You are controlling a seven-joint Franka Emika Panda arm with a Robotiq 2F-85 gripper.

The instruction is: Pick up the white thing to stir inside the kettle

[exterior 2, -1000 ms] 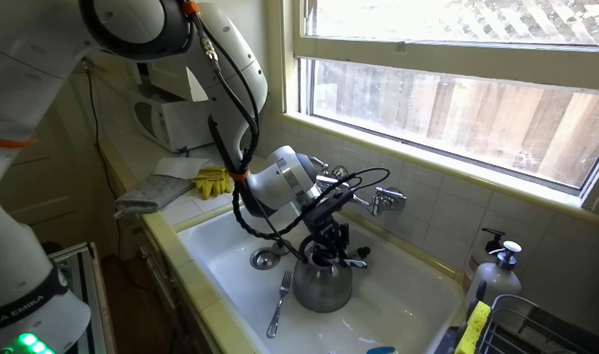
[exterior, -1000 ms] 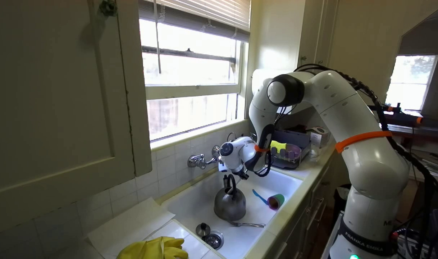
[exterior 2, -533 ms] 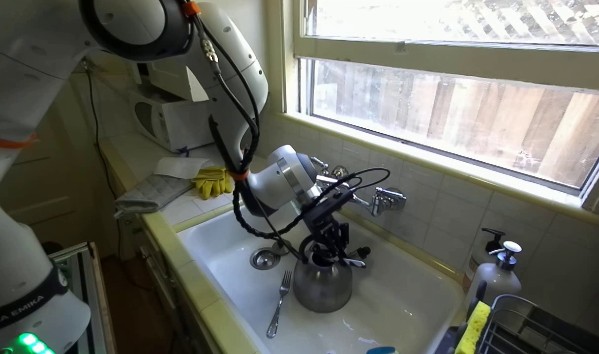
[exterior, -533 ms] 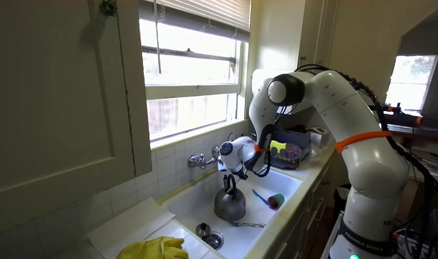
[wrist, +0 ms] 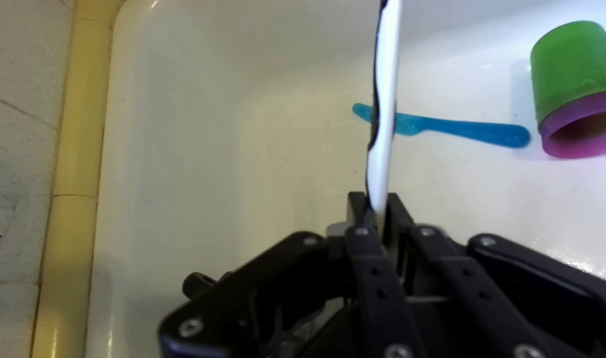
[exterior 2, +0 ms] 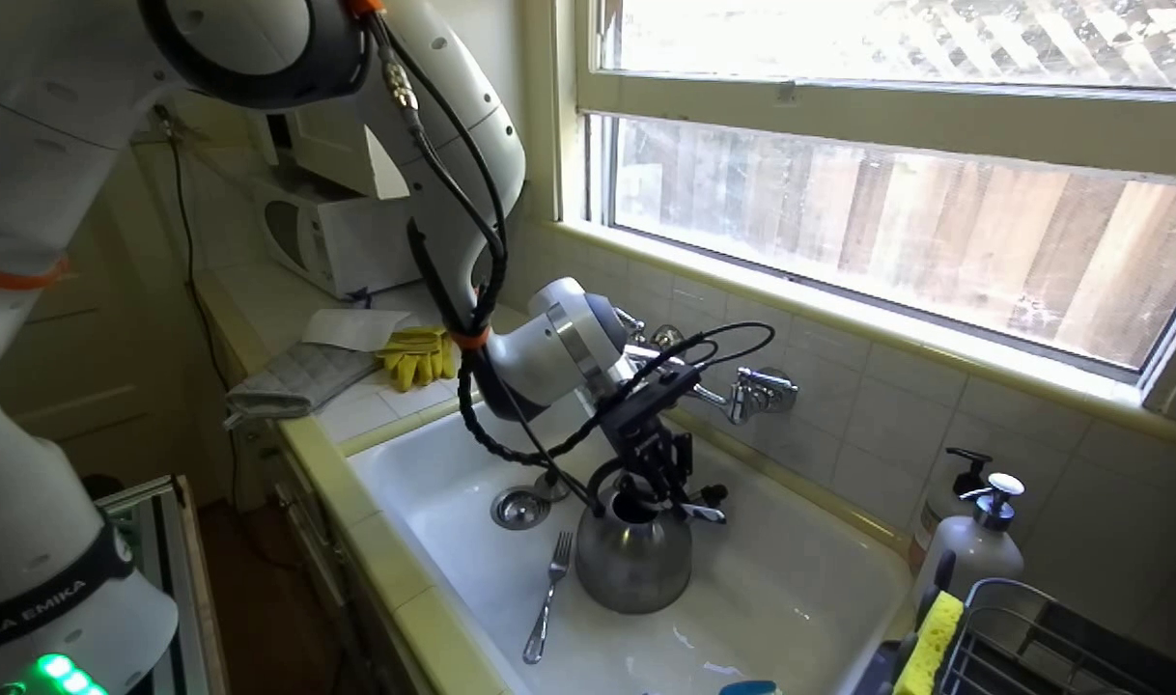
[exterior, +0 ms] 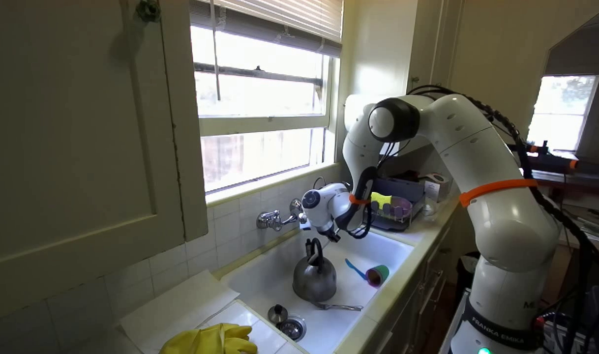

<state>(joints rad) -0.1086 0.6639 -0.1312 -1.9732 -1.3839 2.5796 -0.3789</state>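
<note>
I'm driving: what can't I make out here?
White thing: far end cut off by the wrist view's top edge.
Kettle: inside too dark in an exterior view; in the wrist view, mostly behind the gripper.
Cup: partly cut off by the wrist view's right edge.
Blue object: mostly cut off by an exterior view's bottom edge.

You have a satin metal kettle (exterior 2: 634, 567), a polished metal fork (exterior 2: 556, 570) and a smooth plastic blue knife (wrist: 462, 128). Your fingers (wrist: 357, 209) look matt, the white utensil (wrist: 386, 87) glossy.

Wrist view, white utensil (wrist: 385, 94) cropped at top, cup (wrist: 574, 69) cropped at right
</note>
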